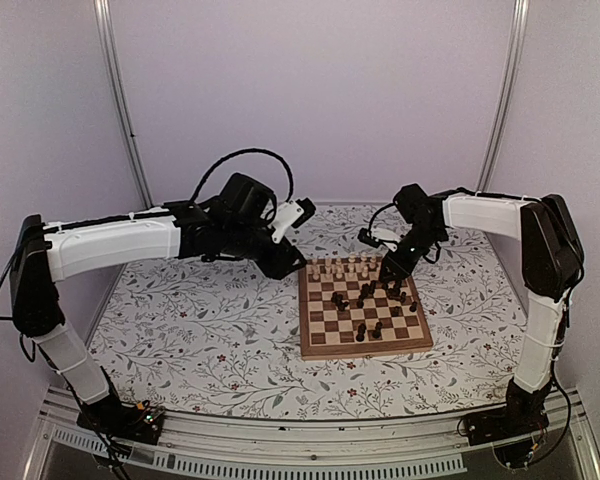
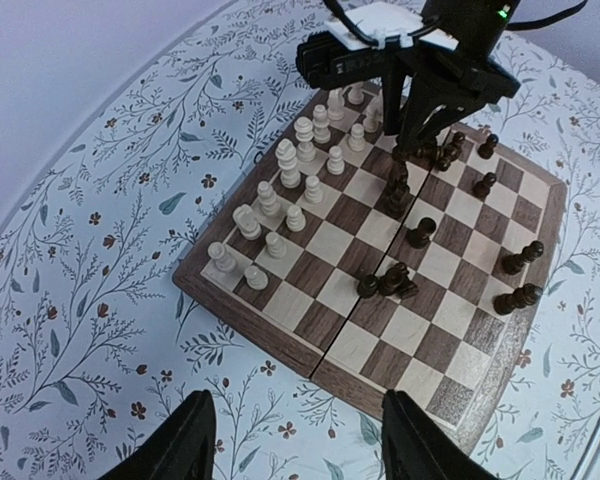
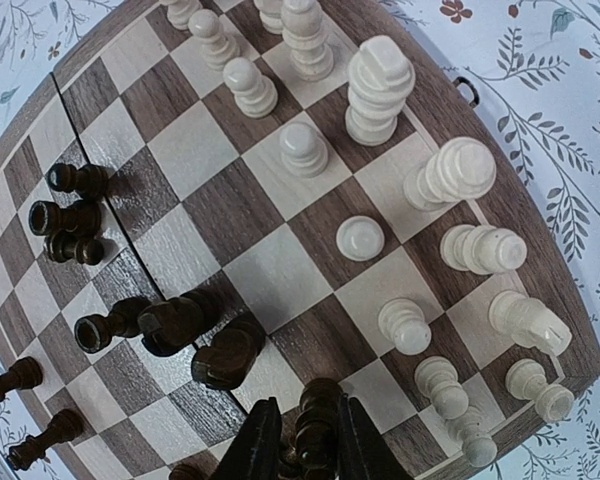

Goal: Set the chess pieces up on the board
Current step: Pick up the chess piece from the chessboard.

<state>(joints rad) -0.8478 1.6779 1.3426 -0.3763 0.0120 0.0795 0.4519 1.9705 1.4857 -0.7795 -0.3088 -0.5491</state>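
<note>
Now, right fingers (image 3: 260, 445) part open around dark piece (image 3: 318, 410), standing on board (image 1: 370, 349) toward far side; left fingers (image 2: 190, 440) spread wide, empty, hovering over cloth (image 2: 70, 300) just off board edge. Risks:
- dark piece slim, may twist or slip on lift
- toppled dark pieces (image 3: 225, 355) just beside; sideways sweep could roll them
- pale pieces (image 3: 380, 90) ranked near; low carry could knock them over

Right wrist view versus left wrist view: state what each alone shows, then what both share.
Right wrist only: the right tool part open around a dark brown turned wooden piece, close up. Left wrist only: the open left tool and the right arm over the checkered wooden board. Both: that board, the pale cream wooden pieces along one edge, the floral tablecloth.
</note>
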